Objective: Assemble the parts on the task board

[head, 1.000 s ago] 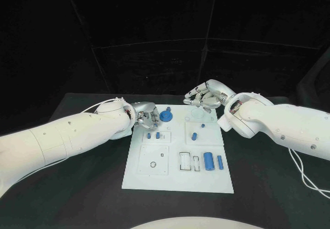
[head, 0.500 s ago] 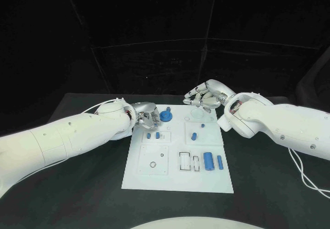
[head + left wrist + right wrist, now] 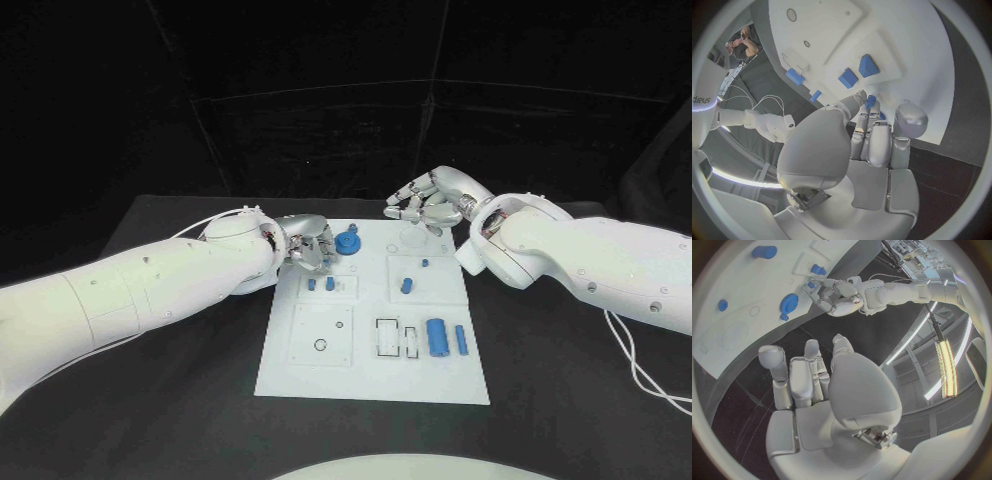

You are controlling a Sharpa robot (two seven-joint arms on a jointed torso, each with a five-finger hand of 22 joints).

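Head view: almost nothing has shifted in the last second. The left robot hand [image 3: 306, 247] stays curled beside a blue knob [image 3: 348, 243] on the white board [image 3: 372, 375], grip uncertain; the right robot hand [image 3: 428, 203] hovers, fingers curled in, empty. Assembly seems paused.

Board [image 3: 368, 370] smooth matt white, probably plastic; parts [image 3: 436, 339] matt blue plastic; hands [image 3: 306, 245] glossy silver, metal-looking, with satin palm shells; arms [image 3: 130, 290] smooth semi-gloss white plastic; table [image 3: 562, 400] matt black.
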